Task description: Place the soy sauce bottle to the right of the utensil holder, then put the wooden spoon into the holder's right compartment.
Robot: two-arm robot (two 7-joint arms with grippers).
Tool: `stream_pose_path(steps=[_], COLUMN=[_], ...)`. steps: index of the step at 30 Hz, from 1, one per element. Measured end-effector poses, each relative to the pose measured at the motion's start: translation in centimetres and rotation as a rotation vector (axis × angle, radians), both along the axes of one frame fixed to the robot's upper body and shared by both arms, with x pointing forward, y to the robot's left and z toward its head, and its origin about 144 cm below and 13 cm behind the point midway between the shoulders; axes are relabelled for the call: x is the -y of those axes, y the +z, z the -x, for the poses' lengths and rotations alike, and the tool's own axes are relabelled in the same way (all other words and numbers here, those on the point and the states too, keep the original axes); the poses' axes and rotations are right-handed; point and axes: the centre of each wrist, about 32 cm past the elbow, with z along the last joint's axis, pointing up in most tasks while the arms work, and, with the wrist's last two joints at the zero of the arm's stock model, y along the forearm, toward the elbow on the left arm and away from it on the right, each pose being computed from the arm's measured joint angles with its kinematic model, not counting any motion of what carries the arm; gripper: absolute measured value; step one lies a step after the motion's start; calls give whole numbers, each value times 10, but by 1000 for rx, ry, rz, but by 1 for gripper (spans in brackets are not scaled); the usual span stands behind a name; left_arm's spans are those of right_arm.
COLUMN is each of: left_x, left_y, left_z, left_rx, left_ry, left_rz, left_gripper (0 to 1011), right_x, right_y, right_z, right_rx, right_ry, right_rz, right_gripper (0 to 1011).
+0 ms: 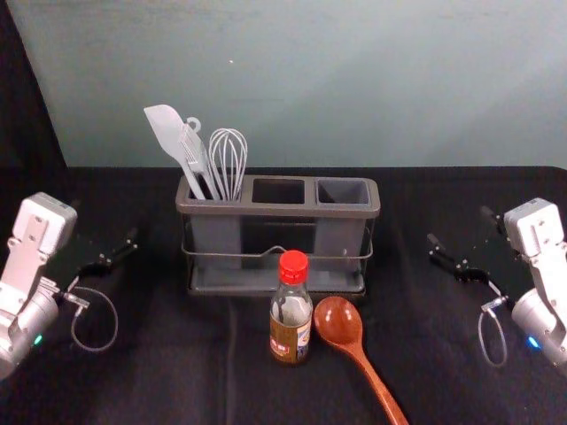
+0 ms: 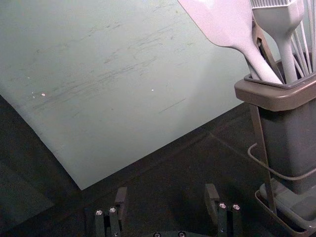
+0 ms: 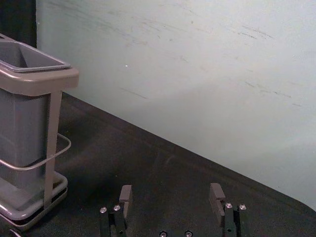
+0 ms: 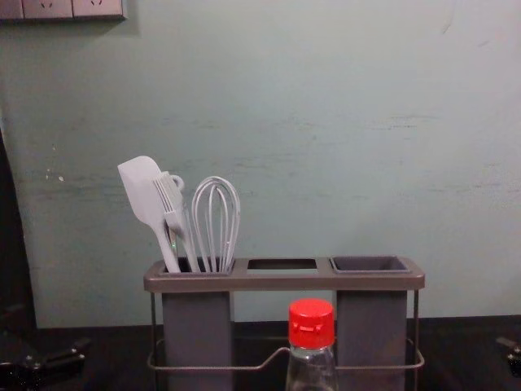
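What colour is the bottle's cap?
Bright red; the cap shows best in the chest view.

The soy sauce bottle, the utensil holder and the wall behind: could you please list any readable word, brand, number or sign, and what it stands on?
None can be read.
Soy sauce bottle: the print on its label is too small to read.
Red cap: small marks, not legible.
Utensil holder, wall: no lettering I can make out.

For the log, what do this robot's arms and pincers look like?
The left arm and right arm are white, each with a thin looped cable and small light, green left, blue right. The left pincer and right pincer are black with blocky grey fingertips and silvery screws.
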Motion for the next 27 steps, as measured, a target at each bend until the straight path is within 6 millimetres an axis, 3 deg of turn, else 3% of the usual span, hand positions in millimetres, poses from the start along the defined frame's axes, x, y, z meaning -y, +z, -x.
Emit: stream_pose_path(steps=[18,27], left_x=[0,0], left_y=[0,0], left_z=[0,0], left_rx=[0,0], left_ry=[0,0], left_rz=[0,0], left_gripper=[1011,1011], right_x=[-4,5], right_y=[2,12], right_z=[3,29], right_rx=[13,76], right_ry=[8,65], right_rz=[-10,-72], right_gripper=[1002,1002])
